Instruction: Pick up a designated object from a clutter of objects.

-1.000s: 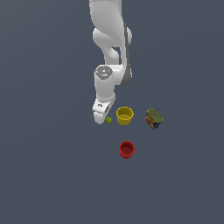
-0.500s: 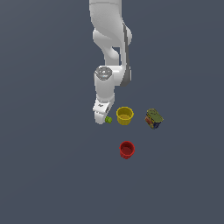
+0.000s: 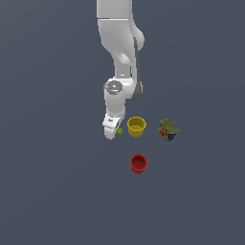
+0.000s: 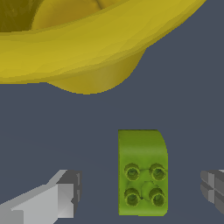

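Observation:
The designated object is a small lime-green studded block [image 4: 142,173]; in the exterior view only a sliver of the block [image 3: 119,130] shows beside the hand. My gripper [image 4: 140,194] is open and low over it, one finger [image 4: 52,199] on each side with gaps to the block, touching nothing. In the exterior view the gripper [image 3: 111,133] sits just to the left of the yellow cup [image 3: 136,126]. The clutter also holds a red cup [image 3: 139,163] and an olive patterned box [image 3: 168,129].
The yellow cup's rim [image 4: 87,48] looms close beyond the block in the wrist view. The white arm [image 3: 119,57] comes down from the top of the exterior view. Everything rests on a plain dark grey floor [image 3: 57,182].

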Tool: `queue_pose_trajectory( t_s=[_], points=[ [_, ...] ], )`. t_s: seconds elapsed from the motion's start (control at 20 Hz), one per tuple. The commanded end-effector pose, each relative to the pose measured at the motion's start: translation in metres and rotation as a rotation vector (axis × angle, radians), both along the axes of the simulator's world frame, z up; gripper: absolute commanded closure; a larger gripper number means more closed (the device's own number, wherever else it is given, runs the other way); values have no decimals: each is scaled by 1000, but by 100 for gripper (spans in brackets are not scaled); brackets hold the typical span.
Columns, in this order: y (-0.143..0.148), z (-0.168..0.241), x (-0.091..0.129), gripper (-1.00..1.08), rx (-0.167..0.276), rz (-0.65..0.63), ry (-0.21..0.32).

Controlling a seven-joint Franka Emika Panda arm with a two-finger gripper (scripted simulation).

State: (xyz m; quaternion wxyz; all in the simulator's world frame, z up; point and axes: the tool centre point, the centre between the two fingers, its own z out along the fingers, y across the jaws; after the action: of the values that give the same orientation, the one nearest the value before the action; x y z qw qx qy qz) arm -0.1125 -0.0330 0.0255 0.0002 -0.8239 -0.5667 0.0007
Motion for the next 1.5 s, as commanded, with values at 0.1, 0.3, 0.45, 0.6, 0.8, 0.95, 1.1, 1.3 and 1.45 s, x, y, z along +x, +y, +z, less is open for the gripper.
queue_pose_trajectory(
  t_s=[0.1,0.3,0.45,0.6,0.8,0.95,1.1,1.3,1.45],
  points=[
    [0,-11,0,-92,0,1,-1],
    [0,-13,1,108,0,1,-1],
    [0,-13,1,108,0,1,-1],
    [0,-13,1,108,0,1,-1],
    [0,-13,1,108,0,1,-2],
    [1,-11,2,108,0,1,-2],
    [3,-5,5,108,0,1,-2],
    [10,7,11,108,-1,1,-2],
    [17,21,19,108,0,2,-1]
  ],
)
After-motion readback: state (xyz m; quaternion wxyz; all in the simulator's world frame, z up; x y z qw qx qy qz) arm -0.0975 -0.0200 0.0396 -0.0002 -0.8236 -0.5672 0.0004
